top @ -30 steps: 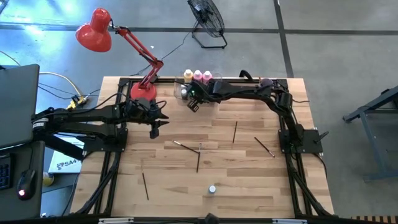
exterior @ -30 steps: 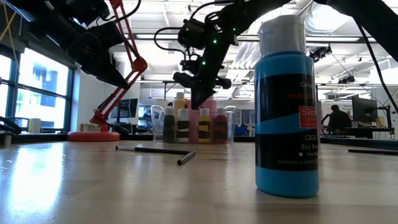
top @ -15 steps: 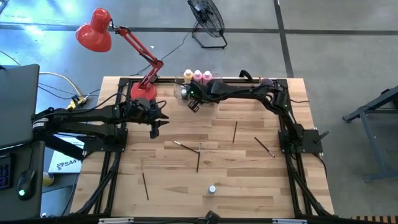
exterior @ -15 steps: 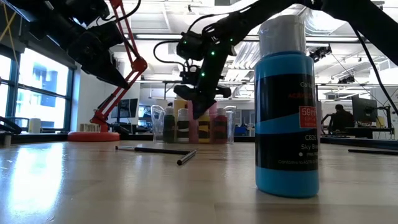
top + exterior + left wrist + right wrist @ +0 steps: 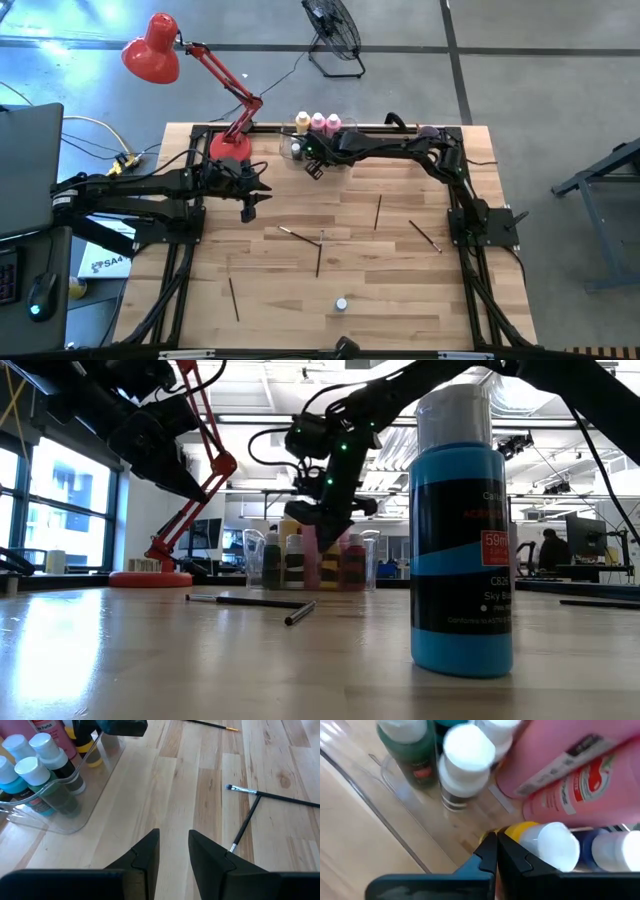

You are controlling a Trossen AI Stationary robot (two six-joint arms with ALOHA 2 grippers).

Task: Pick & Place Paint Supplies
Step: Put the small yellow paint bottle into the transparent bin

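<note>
**Right gripper pinched shut over the bin; left arm waiting, fingers apart**

Near edge of the desk [image 5: 400, 300]: one tiny sky-blue bottle [image 5: 462, 530] stands upright alone, white cap up, well apart from everything else. It fills the low view; from above it is only a small white dot [image 5: 341, 303].

Loose paintbrushes lie flat on the bare wood. One brush [image 5: 233, 298] is toward the near left corner. Two crossed brushes [image 5: 318, 245] sit mid-desk, also seen in the left wrist view [image 5: 250, 810]. Another brush [image 5: 378, 212] lies right of centre, and one more [image 5: 425, 235] is closer to the right edge.

Left gripper [image 5: 248, 210] hangs over the left side of the desk, holding nothing. Its fingers [image 5: 147, 852] stand a little apart with bare wood showing in the gap.

Far edge: the clear plastic bin [image 5: 95, 775] holds the tiny white-capped bottles [image 5: 37, 775] upright, packed close. The taller pink and yellow-orange paint bottles [image 5: 318, 122] are in the same bin at the far side.

Right gripper [image 5: 312, 165] is over the bin's near-left part, fingers [image 5: 490, 855] pressed together with nothing between them. Its tips are just beside a white-capped yellow bottle [image 5: 545, 842] and a tall pink bottle [image 5: 570, 775]; cannot tell if they touch. In the low view it hangs right at the bottle tops [image 5: 325, 510].

A red lamp [image 5: 155, 50] stands at the far left corner.
</note>
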